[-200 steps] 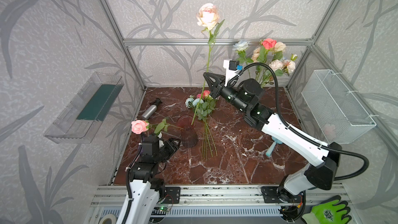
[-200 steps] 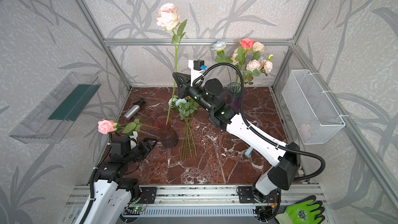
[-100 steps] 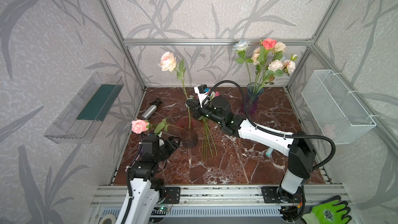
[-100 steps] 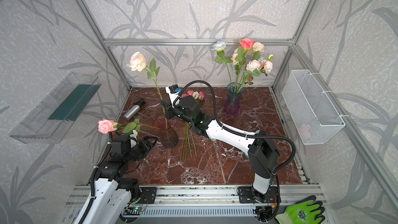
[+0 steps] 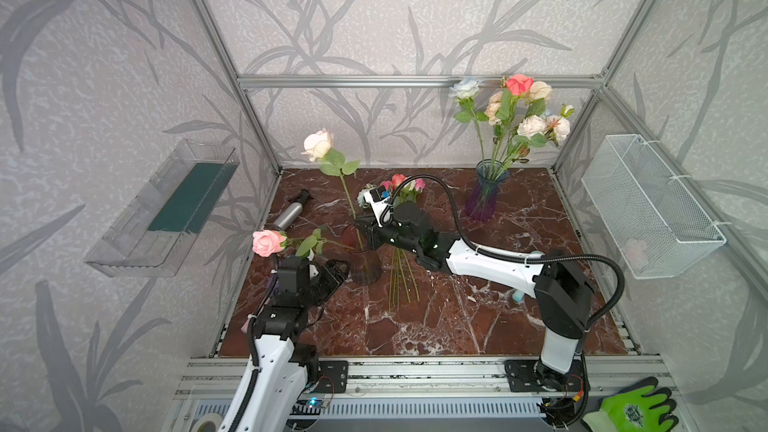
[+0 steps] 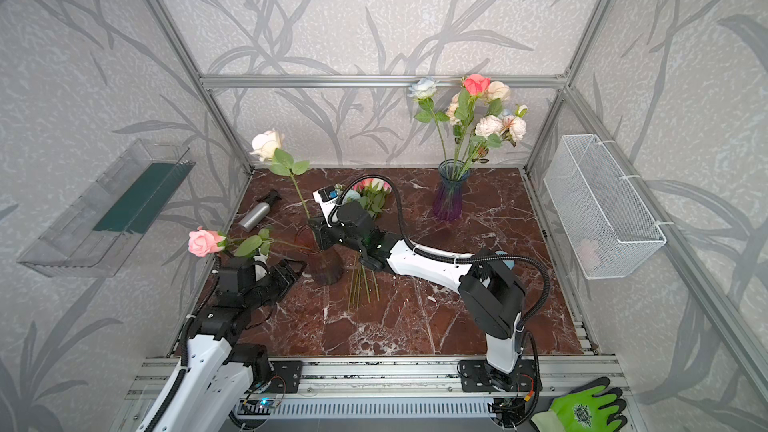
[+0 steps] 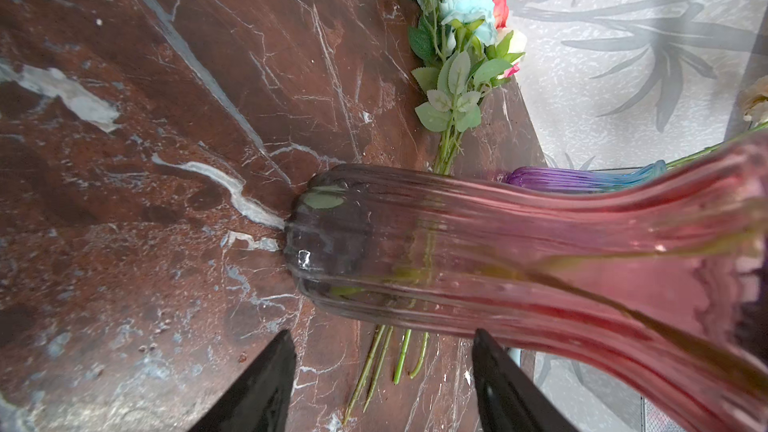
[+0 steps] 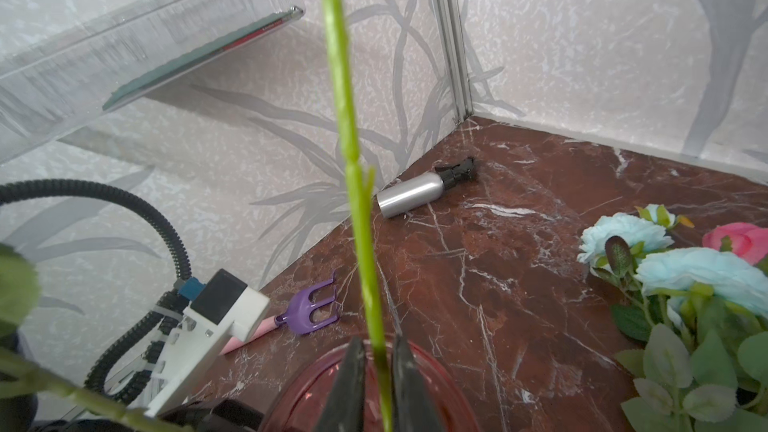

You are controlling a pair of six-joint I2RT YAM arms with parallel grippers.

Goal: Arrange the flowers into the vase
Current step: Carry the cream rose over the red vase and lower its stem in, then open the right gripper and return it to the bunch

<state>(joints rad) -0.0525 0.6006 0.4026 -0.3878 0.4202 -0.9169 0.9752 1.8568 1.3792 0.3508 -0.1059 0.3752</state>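
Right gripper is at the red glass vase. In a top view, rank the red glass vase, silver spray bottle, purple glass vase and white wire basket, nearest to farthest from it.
From the right gripper:
1. Red-tinted glass vase, directly below it.
2. Silver spray bottle, lying to its left near the wall.
3. Purple glass vase, back right, holding flowers.
4. White wire basket, on the right wall.

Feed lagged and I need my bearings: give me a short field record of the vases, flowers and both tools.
Red vase: pink rose leaning out, cream rose upright in it
Purple vase: holds bouquet
Loose flowers: bunch lying beside red vase
Left tool: open, beside red vase base
Right tool: at red vase rim, astride cream rose stem, grip unclear
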